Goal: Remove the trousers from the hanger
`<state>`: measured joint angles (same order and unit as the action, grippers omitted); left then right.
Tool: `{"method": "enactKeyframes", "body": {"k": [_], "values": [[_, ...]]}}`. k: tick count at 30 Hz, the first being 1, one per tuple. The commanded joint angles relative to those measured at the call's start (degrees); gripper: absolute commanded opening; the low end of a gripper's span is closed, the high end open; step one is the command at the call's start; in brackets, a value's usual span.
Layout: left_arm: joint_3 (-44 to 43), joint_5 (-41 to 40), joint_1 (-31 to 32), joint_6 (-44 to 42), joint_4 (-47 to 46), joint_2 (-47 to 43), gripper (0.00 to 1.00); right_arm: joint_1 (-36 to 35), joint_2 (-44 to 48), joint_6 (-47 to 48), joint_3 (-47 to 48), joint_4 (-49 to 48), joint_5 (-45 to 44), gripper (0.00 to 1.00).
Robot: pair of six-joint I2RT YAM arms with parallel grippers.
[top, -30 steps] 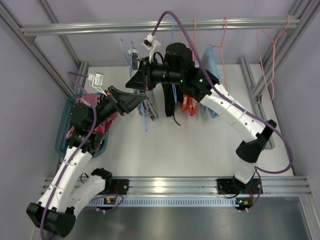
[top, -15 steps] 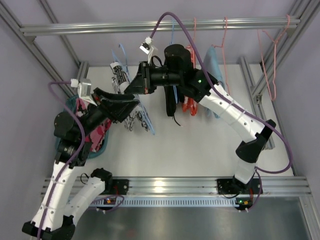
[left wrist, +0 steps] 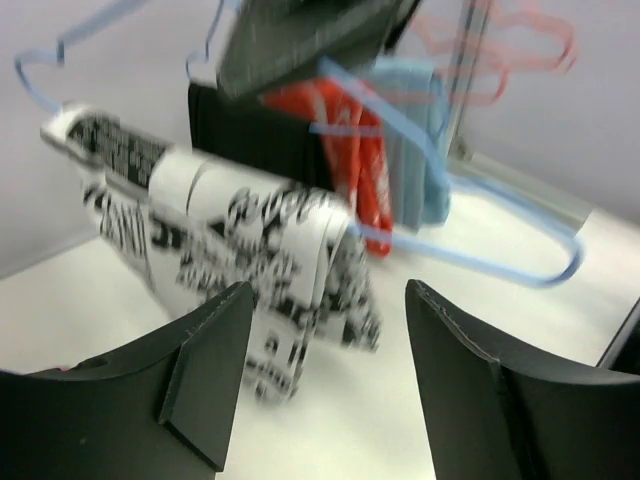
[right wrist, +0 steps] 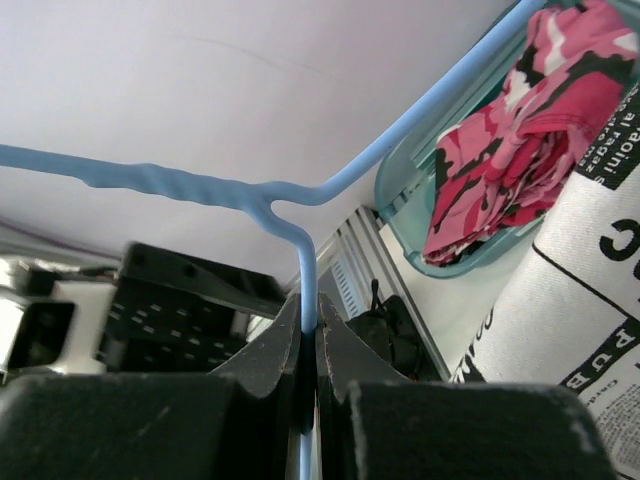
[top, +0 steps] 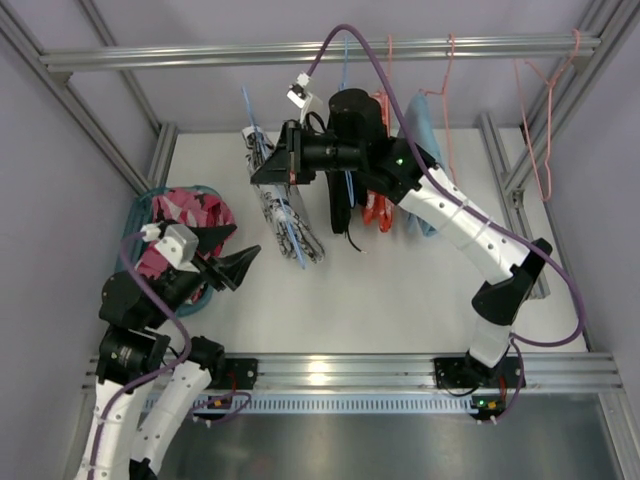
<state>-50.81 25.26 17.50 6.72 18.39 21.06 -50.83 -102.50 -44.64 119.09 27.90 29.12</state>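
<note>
Top external, right gripper extended high, clamped on blue hanger, left gripper low, apart.

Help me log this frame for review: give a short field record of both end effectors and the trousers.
Right end effector: shut on the light-blue wire hanger
Left end effector: open, empty, facing the white black-printed fabric trousers
White trousers: draped over the hanger
Pink printed fabric trousers: in the teal plastic basket

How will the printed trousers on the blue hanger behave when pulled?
Probably floppy: the printed trousers drape in soft folds over the blue hanger. Likely light, since that thin hanger carries them. May slide easily along its smooth bar.
</note>
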Motion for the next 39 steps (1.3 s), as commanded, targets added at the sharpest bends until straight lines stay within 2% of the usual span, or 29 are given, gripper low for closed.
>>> {"method": "enactKeyframes", "body": {"k": [1,5,8,16,22,27,39], "values": [[4.04,-0.48,-0.27,-10.84,4.99,-0.32,0.69,0.47,3.18,-0.71,6.5,-6.2,-3.72,0.0],[6.94,1.46,-0.27,-13.48,2.71,1.87,0.72,0.55,2.92,-0.88,7.91,-4.96,-6.53,0.0],[10.71,0.68,-0.27,-14.72,-3.43,1.88,0.73,0.55,2.92,-1.15,9.31,-4.52,-7.59,0.0],[15.82,-1.96,-0.18,-10.41,-21.17,5.39,0.73,0.38,2.66,-2.37,11.69,-2.86,-10.93,0.0],[16.44,-6.36,0.25,-9.54,-29.54,11.19,0.73,0.38,1.95,-4.4,13.27,-2.06,-14.0,0.0],[16.62,-3.55,2.18,-9.36,-31.05,12.95,0.76,0.38,1.69,-4.23,13.54,-1.8,-17.52,0.0],[15.56,-8.38,6.76,-6.99,-35.61,18.13,0.77,-0.41,1.16,-4.49,13.71,-2.24,-19.37,0.0]]}}
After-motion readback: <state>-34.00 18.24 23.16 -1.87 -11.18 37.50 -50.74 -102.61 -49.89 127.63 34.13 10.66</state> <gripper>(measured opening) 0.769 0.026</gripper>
